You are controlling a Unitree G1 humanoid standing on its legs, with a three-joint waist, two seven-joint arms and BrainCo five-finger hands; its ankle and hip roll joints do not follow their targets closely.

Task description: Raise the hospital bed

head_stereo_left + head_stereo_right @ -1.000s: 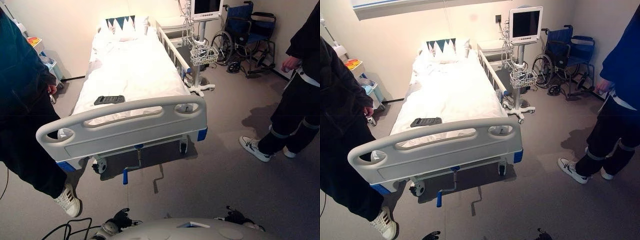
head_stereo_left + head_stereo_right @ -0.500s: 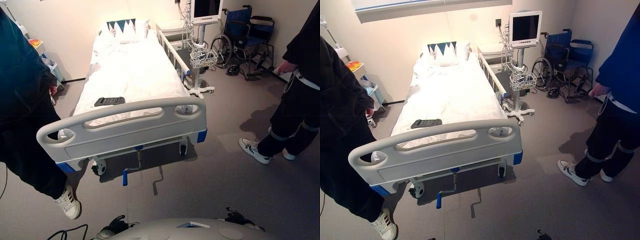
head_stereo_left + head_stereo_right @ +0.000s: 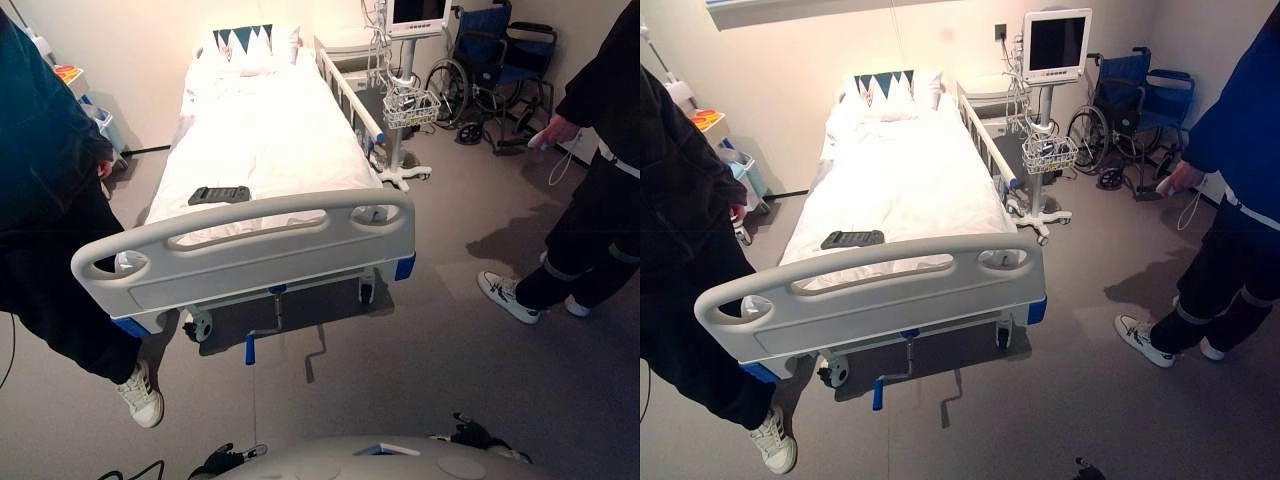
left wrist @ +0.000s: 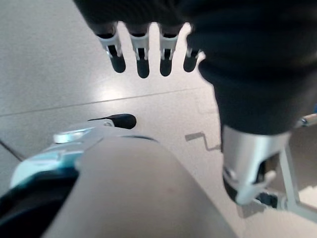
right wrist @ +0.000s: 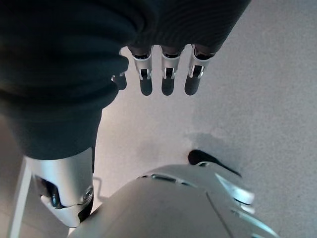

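The white-sheeted hospital bed with a grey plastic footboard (image 3: 250, 262) stands at twelve o'clock, its blue-handled metal crank (image 3: 262, 333) hanging under the foot end, untouched, and a flat black remote (image 3: 219, 195) lying on the sheet just behind the footboard. The left hand (image 4: 148, 47) and right hand (image 5: 163, 69) hang low at six o'clock over grey floor, well apart from the bed, fingers straight and holding nothing. A dark-clothed person (image 3: 45, 220) stands at nine o'clock, another person (image 3: 590, 200) at three o'clock, with a monitor stand (image 3: 1045, 100) and blue wheelchair (image 3: 1135, 110) at one o'clock.
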